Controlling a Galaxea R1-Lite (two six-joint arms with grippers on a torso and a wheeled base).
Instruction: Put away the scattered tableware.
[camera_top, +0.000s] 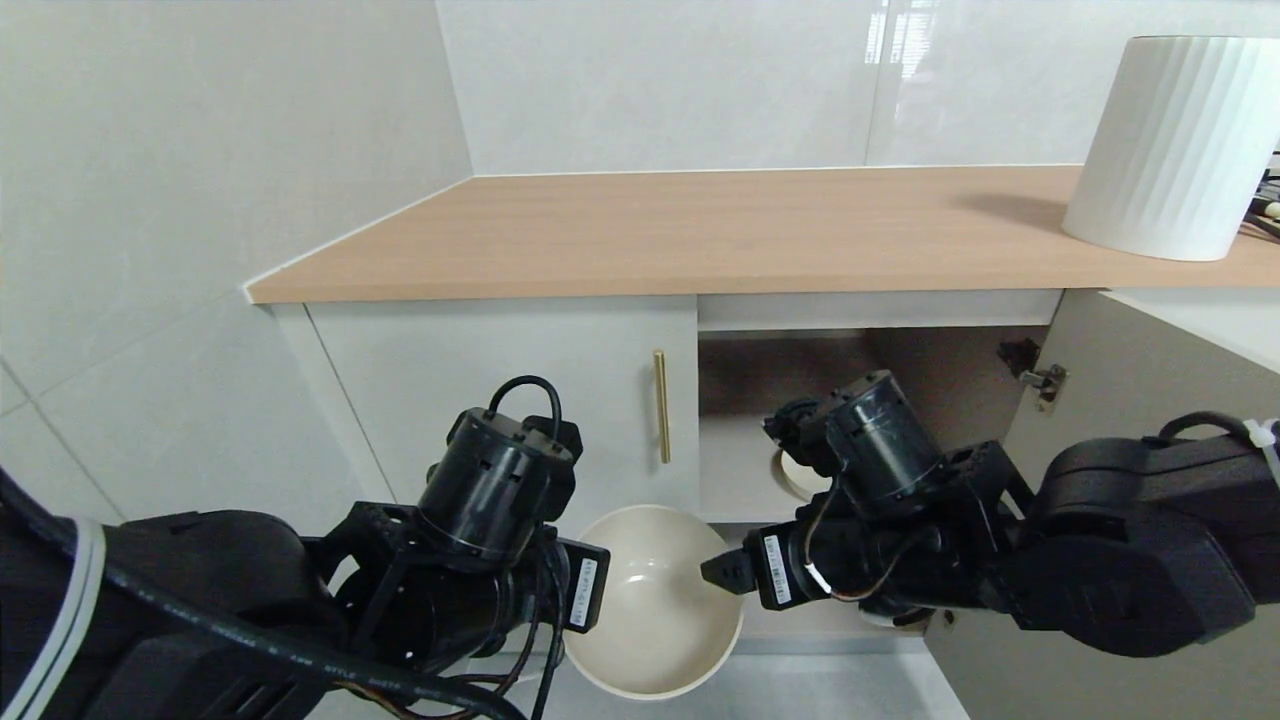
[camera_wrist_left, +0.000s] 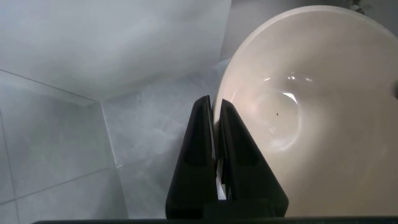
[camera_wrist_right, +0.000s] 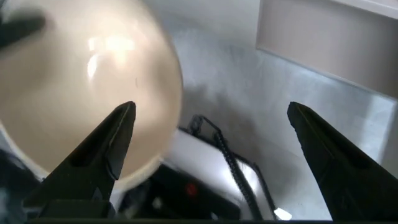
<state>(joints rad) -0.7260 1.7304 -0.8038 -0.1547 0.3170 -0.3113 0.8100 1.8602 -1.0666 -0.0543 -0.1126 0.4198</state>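
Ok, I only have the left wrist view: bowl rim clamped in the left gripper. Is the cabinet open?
Observer: Yes, in the head view the right cabinet door stands open; the left door is shut.
Operator: Anything on the shelf inside?
Observer: A pale dish lies there, only part of it visible.
Operator: And the right gripper?
Observer: The right gripper is open at the bowl rim, across from the left gripper, not closed on it.

Home kitchen: wooden countertop (camera_top: 700, 230), tiled wall (camera_top: 200, 150), open cabinet (camera_top: 860, 400).
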